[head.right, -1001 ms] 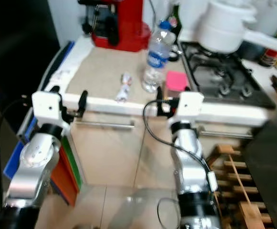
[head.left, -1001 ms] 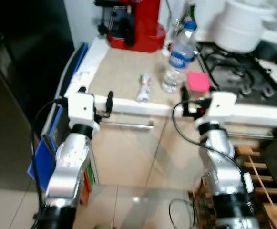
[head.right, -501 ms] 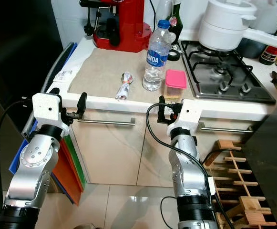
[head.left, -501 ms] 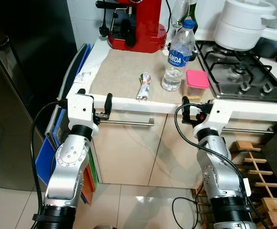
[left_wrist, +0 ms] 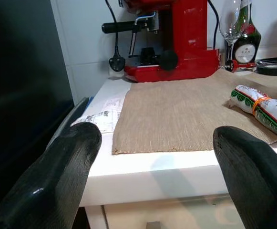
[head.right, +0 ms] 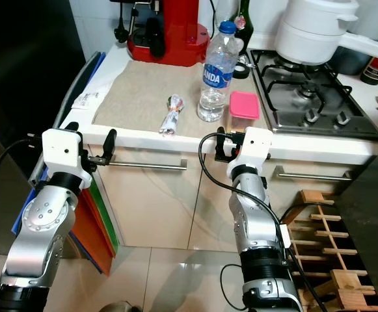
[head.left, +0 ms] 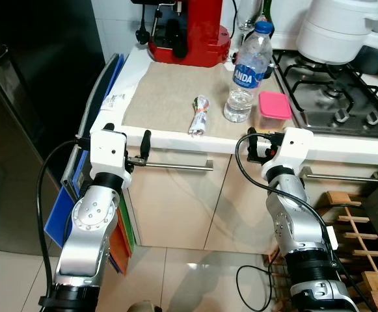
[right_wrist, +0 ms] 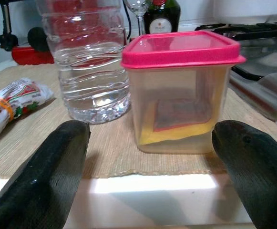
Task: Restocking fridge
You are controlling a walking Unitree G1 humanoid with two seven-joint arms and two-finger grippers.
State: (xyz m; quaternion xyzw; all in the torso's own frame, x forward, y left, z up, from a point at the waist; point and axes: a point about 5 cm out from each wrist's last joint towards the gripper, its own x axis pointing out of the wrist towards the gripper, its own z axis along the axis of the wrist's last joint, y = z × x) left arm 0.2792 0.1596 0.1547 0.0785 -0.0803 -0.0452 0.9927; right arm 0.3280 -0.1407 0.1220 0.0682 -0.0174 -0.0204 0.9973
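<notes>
On a beige mat [head.left: 175,91] on the counter stand a clear water bottle [head.left: 247,71] and a small pink-lidded container [right_wrist: 181,95], with a wrapped packet [head.left: 200,117] lying to their left. My right gripper [right_wrist: 150,176] is open at the counter's front edge, facing the container and bottle [right_wrist: 90,62]. My left gripper [left_wrist: 157,171] is open too, at the edge further left, facing the mat and the packet [left_wrist: 264,107]. Nothing is between either pair of fingers. The black fridge [head.left: 26,97] stands at my left.
A red coffee machine [head.left: 192,32] is at the back of the counter. A gas hob [head.left: 335,91] with a white pot [head.left: 341,29] lies to the right. Flat blue and green boards [head.left: 65,208] lean between fridge and cabinet. A wooden rack [head.left: 358,227] sits low on the right.
The head view has steadied from blurred and shifted slightly. Both grippers stay open at the counter edge, the right one a little closer to the container.
</notes>
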